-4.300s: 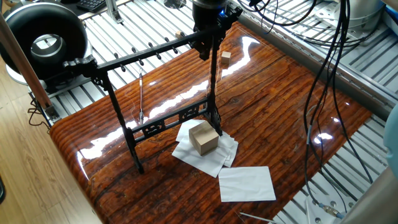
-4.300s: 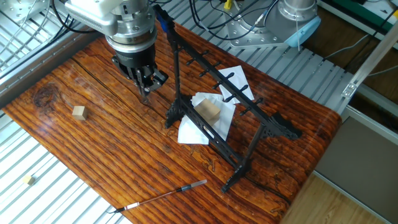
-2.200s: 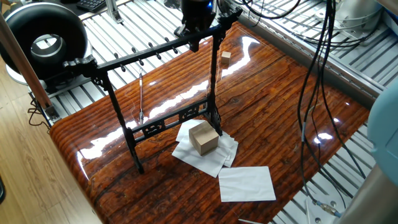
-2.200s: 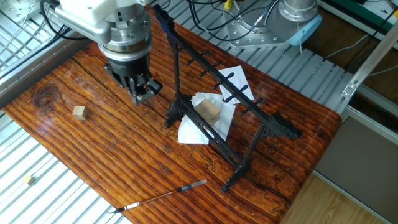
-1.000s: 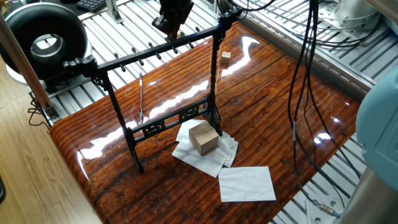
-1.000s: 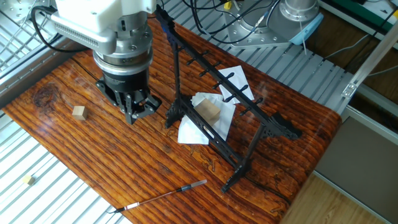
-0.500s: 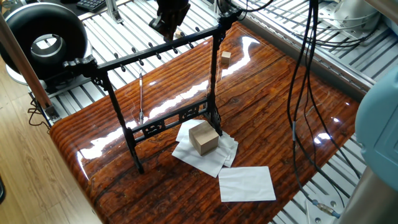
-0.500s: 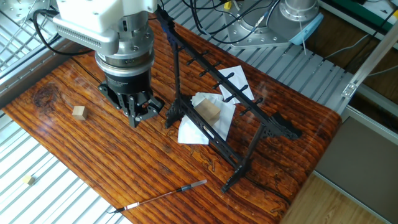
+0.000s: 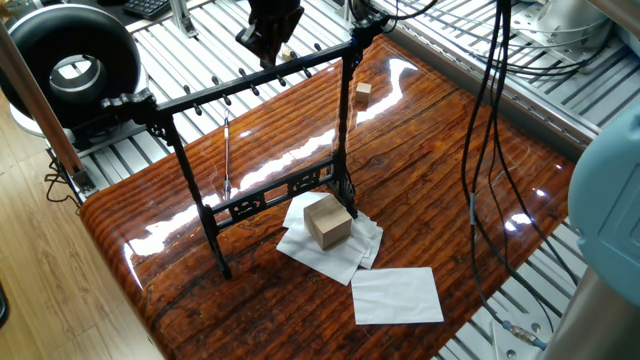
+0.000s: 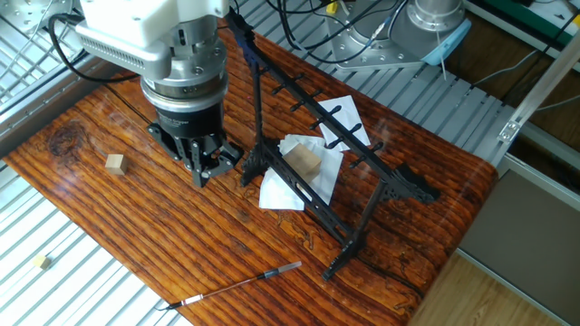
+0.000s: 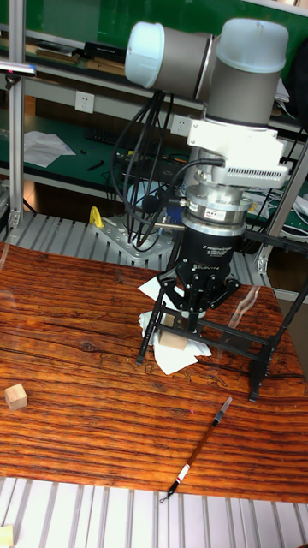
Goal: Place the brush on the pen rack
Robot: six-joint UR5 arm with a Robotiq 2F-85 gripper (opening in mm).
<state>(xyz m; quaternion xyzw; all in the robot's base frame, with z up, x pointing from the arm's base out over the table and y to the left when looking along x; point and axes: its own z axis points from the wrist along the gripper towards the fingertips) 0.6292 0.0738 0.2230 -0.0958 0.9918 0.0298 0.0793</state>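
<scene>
Gripper [image 10: 202, 172] hangs just left of the pen rack [image 10: 319, 136] at upper left of the other fixed view. Its fingers are drawn together to a point, w/ nothing seen between them and touching nothing (tips well above the table [image 10: 136, 226]). The brush [image 10: 241, 284] lies flat near the bottom edge, well apart, long axis lower left to upper right.
</scene>
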